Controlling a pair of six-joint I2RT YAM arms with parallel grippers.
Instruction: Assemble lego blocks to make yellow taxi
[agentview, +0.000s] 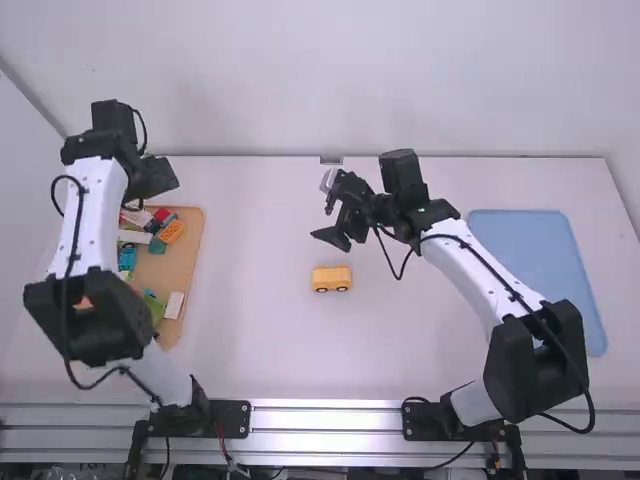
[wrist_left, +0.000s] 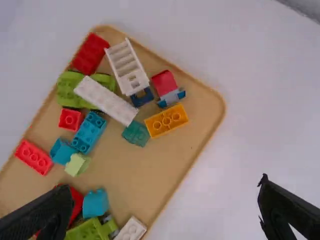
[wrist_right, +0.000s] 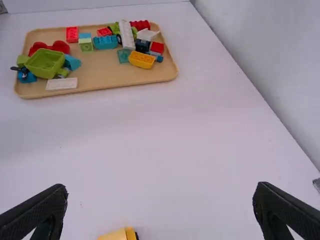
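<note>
Open left hand (agentview: 155, 178) hangs over tray (agentview: 184, 268), open right hand (agentview: 328, 213) near car (agentview: 331, 277).

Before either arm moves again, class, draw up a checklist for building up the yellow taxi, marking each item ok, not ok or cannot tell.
1. Left gripper open and empty: ok.
2. Right gripper open and empty: ok.
3. Yellow wheeled taxi piece on the table, wheels down: ok.
4. Orange-yellow brick in the wooden tray stud side up: not ok, its hollow underside faces up.
5. Teal brick clear of that brick for a grasp: cannot tell, they lie side by side and may touch.
</note>
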